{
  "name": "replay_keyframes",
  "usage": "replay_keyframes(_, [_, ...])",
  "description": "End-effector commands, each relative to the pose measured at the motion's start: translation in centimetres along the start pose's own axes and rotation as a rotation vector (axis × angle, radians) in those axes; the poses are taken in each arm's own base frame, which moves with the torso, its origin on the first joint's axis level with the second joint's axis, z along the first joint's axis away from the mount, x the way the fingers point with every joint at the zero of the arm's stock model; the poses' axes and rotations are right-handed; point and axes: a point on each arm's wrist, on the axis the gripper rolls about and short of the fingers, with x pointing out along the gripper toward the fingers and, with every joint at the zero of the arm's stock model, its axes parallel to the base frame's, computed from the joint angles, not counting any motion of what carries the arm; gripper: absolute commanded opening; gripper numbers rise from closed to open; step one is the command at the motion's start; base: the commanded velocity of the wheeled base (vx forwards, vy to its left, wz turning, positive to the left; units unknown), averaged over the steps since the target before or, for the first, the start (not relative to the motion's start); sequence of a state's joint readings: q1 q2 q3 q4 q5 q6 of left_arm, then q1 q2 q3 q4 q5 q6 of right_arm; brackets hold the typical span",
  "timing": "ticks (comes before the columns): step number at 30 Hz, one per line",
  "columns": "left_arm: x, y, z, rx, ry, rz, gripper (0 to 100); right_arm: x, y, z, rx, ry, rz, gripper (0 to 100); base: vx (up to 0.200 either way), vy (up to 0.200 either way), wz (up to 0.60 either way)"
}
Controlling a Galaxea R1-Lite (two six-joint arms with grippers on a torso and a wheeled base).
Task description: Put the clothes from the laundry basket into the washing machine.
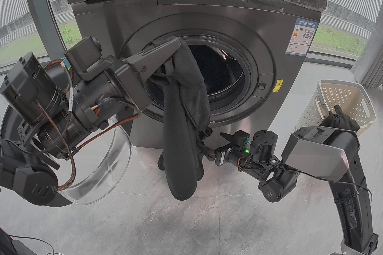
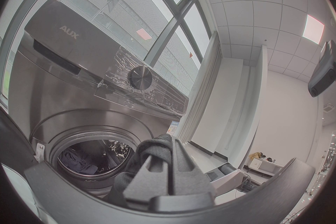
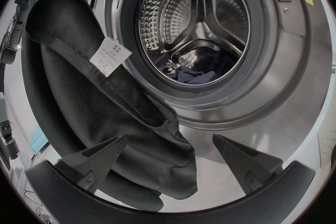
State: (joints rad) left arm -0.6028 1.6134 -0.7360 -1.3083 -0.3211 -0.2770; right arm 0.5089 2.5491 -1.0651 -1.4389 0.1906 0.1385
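A long dark grey garment (image 1: 181,116) hangs in front of the washing machine (image 1: 255,28), its top at the rim of the open drum (image 1: 217,68). My left gripper (image 1: 173,44) is shut on the garment's top; in the left wrist view its fingers (image 2: 171,168) pinch the dark cloth (image 2: 154,149). My right gripper (image 1: 205,145) sits low by the garment's lower part, open. In the right wrist view the garment (image 3: 105,105) with a white tag (image 3: 110,56) hangs between the spread fingers (image 3: 245,161). A dark blue item (image 3: 196,74) lies in the drum.
The machine's round glass door (image 1: 107,172) stands swung open at the left, under my left arm. A white laundry basket (image 1: 347,102) with a dark cloth (image 1: 339,118) in it stands on the floor at the right. Pale tiled floor (image 1: 199,224) lies in front.
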Motion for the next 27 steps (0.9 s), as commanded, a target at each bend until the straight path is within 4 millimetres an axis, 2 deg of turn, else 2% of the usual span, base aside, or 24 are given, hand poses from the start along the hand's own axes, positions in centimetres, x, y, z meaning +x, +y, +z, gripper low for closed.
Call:
replay_keyframes(1, [0.0, 0.0, 0.0, 0.000, 0.000, 0.002, 0, -0.8, -0.5, 0.4, 0.000, 0.005, -0.013, 100, 0.000, 0.000, 0.00])
replay_keyframes(9, [0.1, -0.1, -0.1, -0.003, 0.002, -0.003, 0, -2.5, -2.7, 0.5, 0.002, 0.030, -0.058, 100, 0.000, 0.000, 0.00])
replay_keyframes(12, [0.1, -0.1, -0.1, -0.004, 0.002, -0.005, 0, -2.4, -2.9, 0.4, 0.002, 0.032, -0.063, 100, 0.000, 0.000, 0.00])
replay_keyframes(18, [0.1, -0.1, -0.1, -0.003, 0.000, -0.004, 0, -1.2, -2.4, -0.3, -0.003, 0.030, -0.041, 100, 0.000, 0.000, 0.00])
replay_keyframes(27, [0.1, -0.1, 0.0, -0.003, -0.002, -0.003, 0, 0.1, 0.0, -0.4, -0.008, 0.025, 0.021, 100, 0.000, 0.000, 0.00])
